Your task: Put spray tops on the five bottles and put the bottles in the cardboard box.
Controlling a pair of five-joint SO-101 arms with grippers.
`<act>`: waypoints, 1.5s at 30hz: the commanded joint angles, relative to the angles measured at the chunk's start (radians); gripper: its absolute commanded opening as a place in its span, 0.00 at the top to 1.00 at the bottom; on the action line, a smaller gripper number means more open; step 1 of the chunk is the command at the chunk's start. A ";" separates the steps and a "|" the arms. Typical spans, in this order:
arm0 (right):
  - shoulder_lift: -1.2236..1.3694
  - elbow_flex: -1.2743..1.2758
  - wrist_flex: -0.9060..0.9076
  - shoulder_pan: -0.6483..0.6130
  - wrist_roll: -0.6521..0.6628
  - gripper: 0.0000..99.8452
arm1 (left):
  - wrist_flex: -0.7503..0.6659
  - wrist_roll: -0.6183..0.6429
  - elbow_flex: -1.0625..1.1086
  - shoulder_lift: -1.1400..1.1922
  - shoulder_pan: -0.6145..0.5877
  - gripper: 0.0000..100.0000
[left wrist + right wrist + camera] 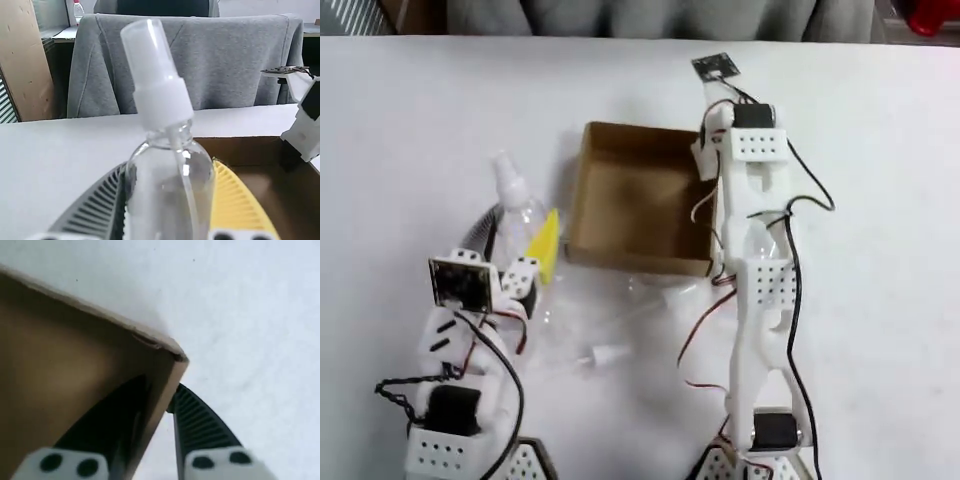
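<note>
My left gripper (523, 228) has its jaws clenched on a clear bottle (170, 200), the grey jaw on one side and the yellow on the other. A white spray top (157, 85) is already seated on the bottle's neck, so I judge this step to be carrying bottle 1 of 5 into the cardboard box (635, 262). The bottle stands upright just beside the box's wall on my left arm's side, and the box looks empty inside. My right gripper (160, 385) straddles the opposite wall near a corner, with 1 jaw inside and 1 outside. It appears to be pinching the cardboard, which should stop the box sliding on the tabletop (420, 120). To do this well, I want to lift until the bottle's base clears the rim before I swing across. A clipped wall could tip the box or twist the bottle in the jaws. I would set it down low against a wall or in a corner, away from the right jaws, leaving room for 4 more, and release only once the base rests. A loose spray top (608, 353) lies on the tabletop in front of the box, so I should not sweep it on the way.
</note>
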 commanded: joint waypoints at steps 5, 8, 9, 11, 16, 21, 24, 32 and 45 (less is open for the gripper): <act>-0.021 -0.060 0.031 -0.012 0.006 0.82 | -0.025 0.009 -0.018 -0.021 0.005 0.98; -0.038 -0.063 0.054 -0.012 0.006 0.82 | -0.025 0.009 -0.018 -0.021 0.008 0.98; -0.050 -0.063 0.064 -0.012 0.006 0.82 | -0.025 0.009 -0.018 -0.021 0.010 0.98; -0.081 -0.063 0.097 -0.008 0.005 0.82 | -0.025 0.009 -0.018 -0.021 0.010 0.98; -0.176 -0.063 0.202 -0.002 0.002 0.82 | -0.025 0.009 -0.018 -0.021 0.012 0.98; -0.259 -0.051 0.243 0.007 0.002 0.89 | -0.023 0.009 -0.017 -0.021 0.010 0.98; -0.292 -0.049 0.246 0.028 0.000 0.99 | -0.023 0.009 -0.015 -0.021 0.007 0.98; -0.394 0.175 0.245 0.058 0.000 0.98 | -0.021 0.006 -0.020 -0.021 0.010 0.98; -0.700 0.609 0.243 0.074 -0.029 0.98 | 0.265 0.011 -0.232 -0.019 -0.024 0.98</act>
